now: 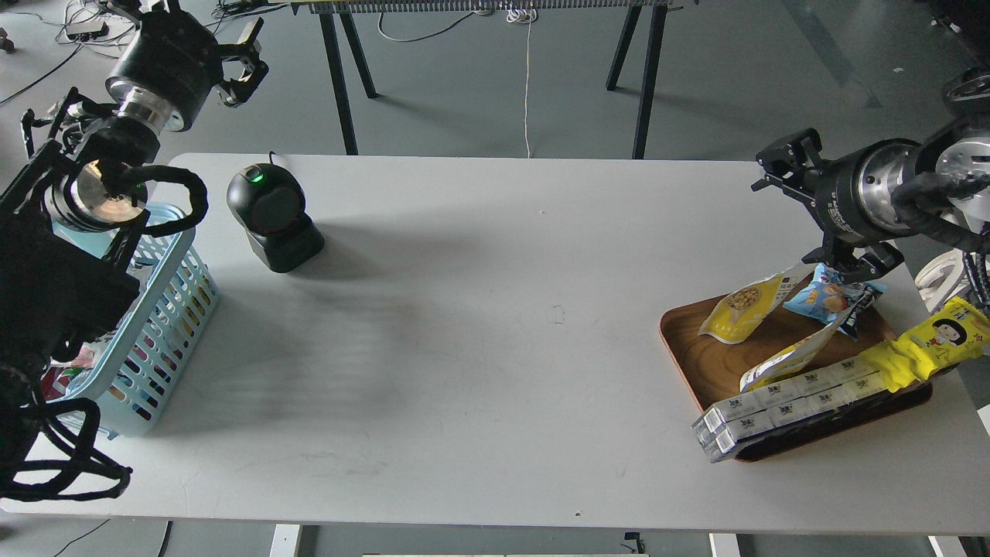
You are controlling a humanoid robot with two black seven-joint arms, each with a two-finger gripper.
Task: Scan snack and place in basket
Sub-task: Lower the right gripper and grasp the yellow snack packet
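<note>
The snack (744, 308), a pouch with a yellow lower half, white top and a round bean picture, lies on the far left part of a brown tray (691, 350) at the right. My right gripper (814, 210) is open and empty just above and behind the pouch, with its lower finger near the pouch's white top. The light blue basket (172, 303) stands at the table's left edge, partly hidden by my left arm. My left gripper (246, 65) is open and empty, high beyond the table's far left corner.
A black scanner (272, 215) with a green light stands right of the basket. The tray also holds a small blue packet (829, 297), a second pouch (790, 356), a yellow cartoon-face wrapper (937, 337) and a row of white boxes (781, 406).
</note>
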